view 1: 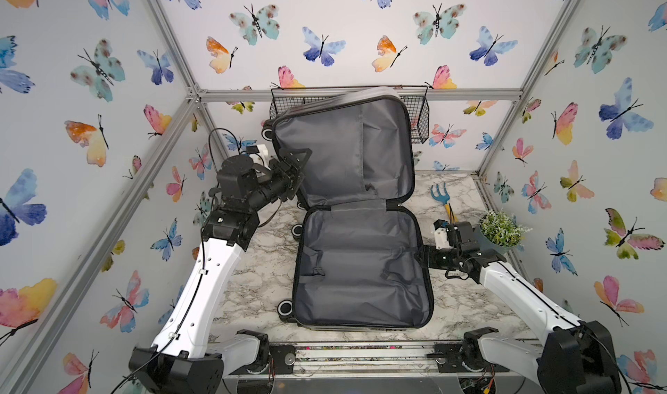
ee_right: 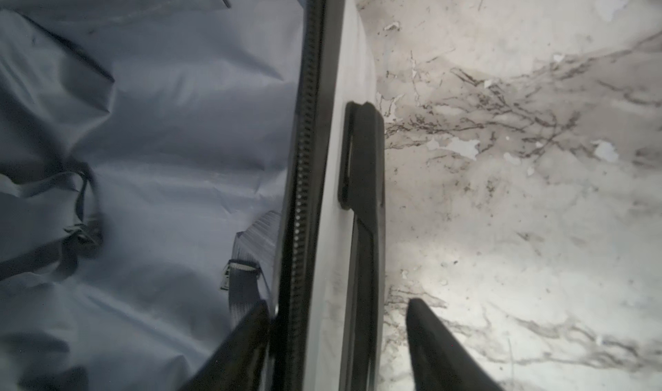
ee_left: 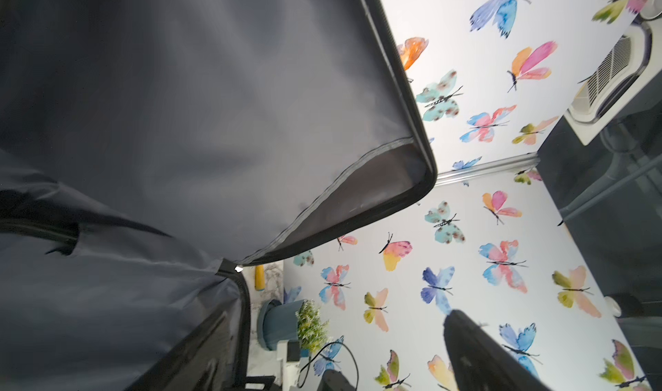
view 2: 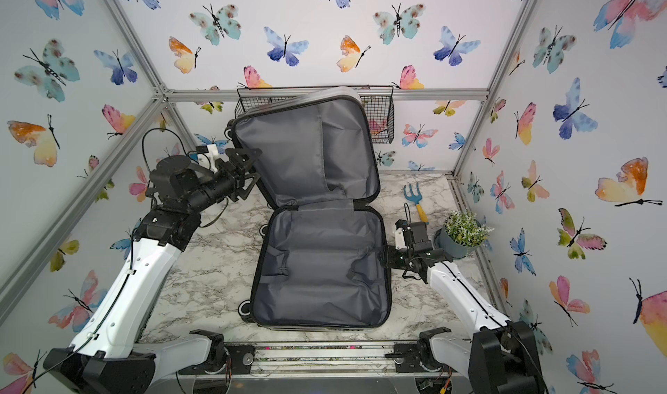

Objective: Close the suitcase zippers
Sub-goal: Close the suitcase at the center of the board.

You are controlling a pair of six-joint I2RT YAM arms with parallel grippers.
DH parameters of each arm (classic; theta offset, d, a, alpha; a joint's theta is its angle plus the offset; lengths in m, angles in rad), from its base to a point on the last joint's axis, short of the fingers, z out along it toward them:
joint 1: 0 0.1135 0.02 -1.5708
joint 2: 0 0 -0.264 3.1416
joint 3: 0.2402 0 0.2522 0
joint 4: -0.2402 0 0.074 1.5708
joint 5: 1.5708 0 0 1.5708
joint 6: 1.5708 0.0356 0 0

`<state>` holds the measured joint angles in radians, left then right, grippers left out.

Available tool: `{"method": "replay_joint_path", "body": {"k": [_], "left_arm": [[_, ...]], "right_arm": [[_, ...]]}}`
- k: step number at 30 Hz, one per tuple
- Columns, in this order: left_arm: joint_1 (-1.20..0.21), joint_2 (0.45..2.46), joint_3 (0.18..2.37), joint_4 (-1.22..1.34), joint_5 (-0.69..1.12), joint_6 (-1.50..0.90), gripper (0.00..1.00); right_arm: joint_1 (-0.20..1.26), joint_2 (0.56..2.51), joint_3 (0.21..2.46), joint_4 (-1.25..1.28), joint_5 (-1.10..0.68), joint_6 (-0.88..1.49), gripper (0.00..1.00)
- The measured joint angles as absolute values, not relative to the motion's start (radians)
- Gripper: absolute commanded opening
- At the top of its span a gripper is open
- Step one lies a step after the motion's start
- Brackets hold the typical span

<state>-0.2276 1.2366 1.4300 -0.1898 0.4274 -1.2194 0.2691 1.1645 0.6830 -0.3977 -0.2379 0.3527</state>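
On the white, grey-veined marble surface, a small hard-shell suitcase with grey fabric lining and black wheels, wide open in both top views. Lies with the near half flat, lining upward, and the far half raised at the hinge, tilted back toward a black wire basket on the rear wall. Black toothed zippers round the rims, unjoined; pulls too small to make out.

Left gripper raised beside the left edge of the upright half, jaws spread wide; contact with that edge impossible to tell. Right gripper low at the right rim of the flat half, jaws partly apart and straddling that rim: one jaw inside, right against the zipper teeth, the other outside above the marble, clear of the pale shell wall and its black side handle.

Right of the suitcase, a blue hand rake with a yellow handle flat on the surface, and near it a small green plant in a dark round pot.
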Motion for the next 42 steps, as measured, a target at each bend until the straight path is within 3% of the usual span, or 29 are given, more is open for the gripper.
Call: {"method": "replay_joint_path", "body": {"k": [10,15,21,27,32,38,42], "left_arm": [[-0.229,1.555,1.814,-0.173,0.381,-1.322,0.89],[-0.228,1.724,2.005,-0.209,0.382,-1.330,0.86],[-0.216,1.879,2.165,-0.253,0.391,-1.346,0.73],[-0.185,1.951,2.225,-0.260,0.422,-1.365,0.52],[-0.154,2.043,2.373,-0.257,0.487,-1.391,0.47],[-0.132,2.077,2.400,-0.252,0.541,-1.402,0.12],[-0.130,2.069,2.394,-0.246,0.560,-1.444,0.00]], "right_arm": [[0.270,1.211,0.673,-0.320,-0.212,0.376,0.23],[0.270,1.207,0.661,-0.291,-0.190,0.376,0.21],[0.270,1.204,0.653,-0.275,-0.181,0.376,0.16],[0.276,1.200,0.647,-0.266,-0.166,0.376,0.14],[0.276,1.203,0.642,-0.245,-0.149,0.371,0.13],[0.276,1.212,0.638,-0.223,-0.142,0.355,0.11],[0.277,1.216,0.637,-0.215,-0.141,0.354,0.09]]}}
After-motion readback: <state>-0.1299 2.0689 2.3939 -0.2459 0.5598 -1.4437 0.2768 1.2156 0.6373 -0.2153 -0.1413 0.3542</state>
